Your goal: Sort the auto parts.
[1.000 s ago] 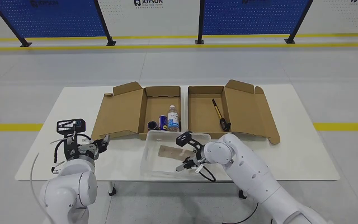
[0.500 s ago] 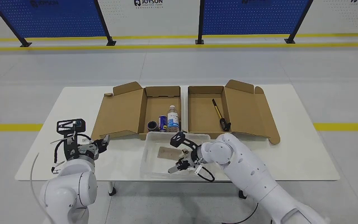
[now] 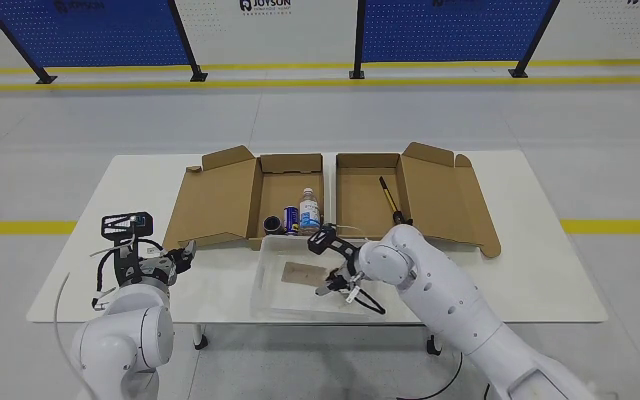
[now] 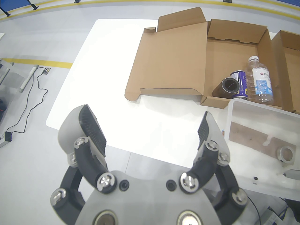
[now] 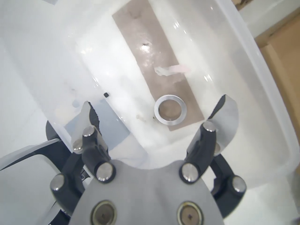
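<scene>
In the last second the right gripper (image 5: 157, 106) has risen a little over the clear bin (image 5: 236, 19) at the table's (image 3: 240, 290) front edge. It now hangs with its pincer released over a metal ring (image 5: 184, 111) that lies flat on the end of a brown strip (image 5: 150, 54) on the bin floor, so a grasp looks close. The left gripper (image 4: 147, 118), also released and empty, has stayed off the table's front left corner. From above the arm hides the ring, and a pale scrap (image 5: 172, 70) on the strip is too faint to identify.
</scene>
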`<state>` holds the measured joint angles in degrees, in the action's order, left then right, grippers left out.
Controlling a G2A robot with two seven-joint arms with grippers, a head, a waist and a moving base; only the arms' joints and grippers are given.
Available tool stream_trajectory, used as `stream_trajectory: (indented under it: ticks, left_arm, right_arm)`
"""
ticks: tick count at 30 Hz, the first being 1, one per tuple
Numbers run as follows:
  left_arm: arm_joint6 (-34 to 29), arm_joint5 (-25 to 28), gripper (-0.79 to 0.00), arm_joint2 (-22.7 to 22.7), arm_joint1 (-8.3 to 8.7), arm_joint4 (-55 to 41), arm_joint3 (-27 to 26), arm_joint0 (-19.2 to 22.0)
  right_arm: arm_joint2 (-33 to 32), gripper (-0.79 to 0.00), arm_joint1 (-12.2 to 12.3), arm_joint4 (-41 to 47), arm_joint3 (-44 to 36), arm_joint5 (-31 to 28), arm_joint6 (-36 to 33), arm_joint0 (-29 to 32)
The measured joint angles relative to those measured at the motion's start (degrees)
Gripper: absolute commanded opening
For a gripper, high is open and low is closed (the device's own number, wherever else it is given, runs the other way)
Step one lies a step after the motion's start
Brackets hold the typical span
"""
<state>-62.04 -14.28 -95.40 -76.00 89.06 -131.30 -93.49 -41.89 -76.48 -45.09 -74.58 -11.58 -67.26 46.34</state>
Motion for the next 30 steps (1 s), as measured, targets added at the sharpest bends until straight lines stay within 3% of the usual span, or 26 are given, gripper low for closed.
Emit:
stream_trajectory:
  ticks: [2,3,8,10,16,22,24,26,30]
  left_arm:
    - [0.00,0.00,0.000,0.00,0.00,0.00,0.00,0.00]
    - [0.00,0.00,0.000,0.00,0.00,0.00,0.00,0.00]
    - [0.00,0.00,0.000,0.00,0.00,0.00,0.00,0.00]
    - [0.00,0.00,0.000,0.00,0.00,0.00,0.00,0.00]
    - [0.00,0.00,0.000,0.00,0.00,0.00,0.00,0.00]
    - [0.00,0.00,0.000,0.00,0.00,0.00,0.00,0.00]
    - [0.00,0.00,0.000,0.00,0.00,0.00,0.00,0.00]
    - [0.00,0.00,0.000,0.00,0.00,0.00,0.00,0.00]
    - [0.00,0.00,0.000,0.00,0.00,0.00,0.00,0.00]
  right_arm:
    - [0.05,0.000,0.14,-1.13,-0.53,0.67,-1.62,-0.02]
    - [0.14,-0.071,0.17,-1.61,-0.63,0.93,-2.29,-0.08]
    - [0.68,-0.132,0.13,-3.48,-0.77,1.97,-4.46,-0.60]
    - [0.82,-0.108,0.09,-4.05,-0.41,2.26,-4.71,-0.75]
    - [1.00,-0.148,-0.06,-4.32,0.56,2.27,-4.83,-0.96]
    - [1.09,-0.397,-0.17,-4.78,2.11,2.33,-4.43,-0.98]
    - [1.00,-0.526,-0.19,-5.00,2.66,2.52,-4.23,-1.07]
    - [0.98,-0.474,-0.21,-5.41,3.02,2.74,-4.07,-1.13]
    - [0.93,-0.440,-0.25,-5.78,3.42,2.81,-3.82,-1.10]
